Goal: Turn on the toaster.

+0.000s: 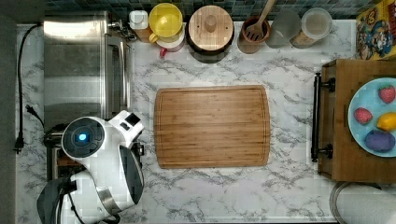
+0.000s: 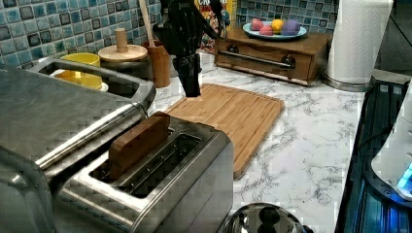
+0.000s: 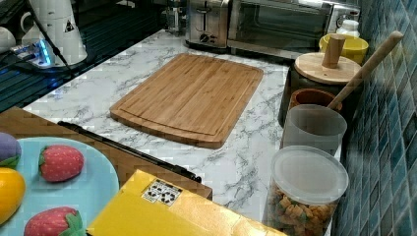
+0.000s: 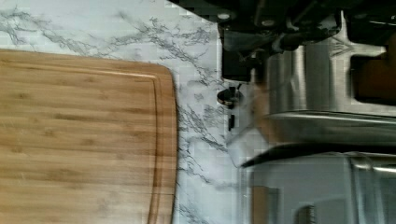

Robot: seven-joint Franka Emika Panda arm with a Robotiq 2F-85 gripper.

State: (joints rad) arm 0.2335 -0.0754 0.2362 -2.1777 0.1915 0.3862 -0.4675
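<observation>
The shiny toaster [image 2: 160, 179] has a brown block [image 2: 138, 142] inside; the gripper [image 2: 189, 77] hangs above, fingers looking pressed together.

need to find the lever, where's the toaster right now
In the left view the toaster sits at the bottom left, right beside the toaster oven, with the wooden cutting board beyond it. A brown block stands in one slot.
</observation>
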